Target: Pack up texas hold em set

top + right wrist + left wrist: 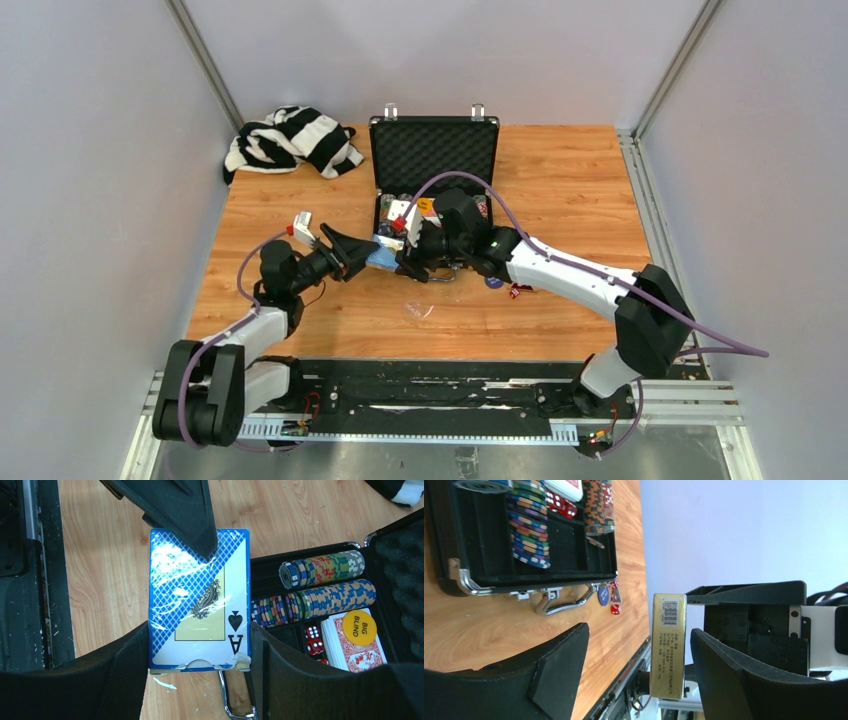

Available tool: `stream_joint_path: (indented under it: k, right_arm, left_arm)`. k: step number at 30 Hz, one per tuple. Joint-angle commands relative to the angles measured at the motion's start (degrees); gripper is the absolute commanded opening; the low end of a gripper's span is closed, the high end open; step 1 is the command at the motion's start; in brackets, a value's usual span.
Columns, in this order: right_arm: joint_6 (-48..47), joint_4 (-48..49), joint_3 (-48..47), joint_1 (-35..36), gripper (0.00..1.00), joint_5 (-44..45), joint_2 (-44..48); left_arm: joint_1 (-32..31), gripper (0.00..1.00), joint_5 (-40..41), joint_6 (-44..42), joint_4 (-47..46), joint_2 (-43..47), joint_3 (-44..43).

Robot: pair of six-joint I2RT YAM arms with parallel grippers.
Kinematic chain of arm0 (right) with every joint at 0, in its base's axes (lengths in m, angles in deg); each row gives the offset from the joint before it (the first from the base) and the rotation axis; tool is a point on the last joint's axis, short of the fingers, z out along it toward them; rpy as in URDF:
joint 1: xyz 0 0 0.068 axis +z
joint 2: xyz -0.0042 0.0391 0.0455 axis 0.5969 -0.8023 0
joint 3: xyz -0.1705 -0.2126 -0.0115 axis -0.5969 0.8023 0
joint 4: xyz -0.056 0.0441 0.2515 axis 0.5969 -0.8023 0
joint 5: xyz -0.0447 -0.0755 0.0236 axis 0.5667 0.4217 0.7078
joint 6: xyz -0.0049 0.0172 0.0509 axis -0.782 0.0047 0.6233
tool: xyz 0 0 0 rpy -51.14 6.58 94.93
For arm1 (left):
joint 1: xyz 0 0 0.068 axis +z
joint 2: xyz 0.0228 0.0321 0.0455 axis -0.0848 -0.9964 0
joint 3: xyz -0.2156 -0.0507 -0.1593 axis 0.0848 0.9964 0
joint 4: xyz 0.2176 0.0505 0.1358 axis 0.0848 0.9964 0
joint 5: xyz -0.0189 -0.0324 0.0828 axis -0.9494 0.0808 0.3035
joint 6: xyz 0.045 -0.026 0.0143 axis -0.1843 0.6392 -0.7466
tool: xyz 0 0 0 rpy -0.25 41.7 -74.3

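Note:
The black briefcase (434,150) stands open at the back centre, with rows of poker chips (325,595), red dice (314,640) and a red card deck under a yellow "BIG BLIND" button (359,627) in its foam tray. My right gripper (199,630) is shut on a blue ace-of-spades card box (199,600) and holds it above the table in front of the case. My left gripper (639,630) is open around the far end of that box (669,645), seen edge-on, with a gap on each side.
A blue round button (493,283) and loose red dice (517,291) lie on the wood by the front right corner of the case. A striped cloth (290,140) sits at the back left. A clear scrap (417,310) lies near the front.

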Motion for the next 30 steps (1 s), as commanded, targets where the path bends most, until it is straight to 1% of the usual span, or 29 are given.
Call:
stream_joint_path:
  k: [1,4,8,13,14,15,17,18,19,22,23,24,25,26,27,28,30]
  right_arm:
    - [0.9,3.3,0.2,-0.7,0.23,-1.9,0.9]
    - [0.9,3.3,0.2,-0.7,0.23,-1.5,0.4]
    - [0.8,3.2,0.2,-0.7,0.23,-0.9,0.2]
    - [0.6,3.1,0.5,-0.9,0.23,-0.2,0.2]
    - [0.6,3.1,0.6,-0.9,0.23,-0.1,0.3]
    - [0.5,3.0,0.6,-1.0,0.23,0.1,0.2]
    - [0.5,3.0,0.7,-1.1,0.24,0.2,-0.1]
    - [0.5,3.0,0.7,-1.3,0.24,0.2,-0.2]
    - [0.7,3.1,0.7,-1.4,0.23,0.1,-0.2]
    - [0.9,3.1,0.6,-1.7,0.24,0.2,-0.5]
    - [1.3,3.1,0.5,-1.8,0.26,0.6,-0.5]
    - [2.0,3.1,0.5,-1.9,0.34,1.4,-0.4]
    - [2.9,3.3,0.6,-2.0,0.45,3.0,-0.1]
    - [3.9,3.6,0.9,-2.0,0.59,4.9,0.4]
    - [4.8,4.2,1.5,-2.1,0.7,6.8,0.9]
    - [5.6,4.6,2.2,-2.1,0.72,8.9,1.7]
    - [7.0,5.1,3.9,-2.3,0.73,12.9,3.2]
  left_arm:
    - [-2.1,0.78,-1.8,4.5,-10.3,-2.2,1.5]
    - [-3.1,0.77,-2.5,8.1,-17.3,-4.9,2.1]
    - [-4.0,0.66,-2.5,11.6,-25.8,-9.2,3.4]
    - [-4.0,0.53,-2.3,12.8,-29.2,-12.3,3.9]
    - [-4.0,0.47,-2.1,12.9,-29.1,-12.2,3.9]
    - [-4.0,0.38,-1.8,12.7,-28.6,-11.8,3.8]
    - [-4.0,0.14,-1.3,11.5,-26.0,-10.5,3.3]
    - [-4.0,0.04,-1.2,10.7,-24.4,-9.8,3.0]
    - [-4.1,0.01,-1.3,10.0,-22.6,-9.0,2.7]
    - [-4.1,0.0,-0.6,7.2,-17.3,-6.7,1.8]
    - [-4.1,0.0,0.1,5.9,-14.9,-5.8,1.5]
    - [-4.1,0.0,0.9,4.5,-12.4,-4.9,1.1]
    - [-4.0,0.0,2.4,2.6,-9.0,-3.7,0.6]
    - [-4.1,0.0,4.0,0.5,-5.2,-2.5,-0.4]
    - [-4.0,0.0,5.7,-1.2,-2.2,-1.4,-1.3]
    - [-4.0,0.0,7.4,-2.5,0.3,-0.5,-2.1]
    - [-4.0,0.0,10.5,-3.3,1.7,0.3,-3.5]
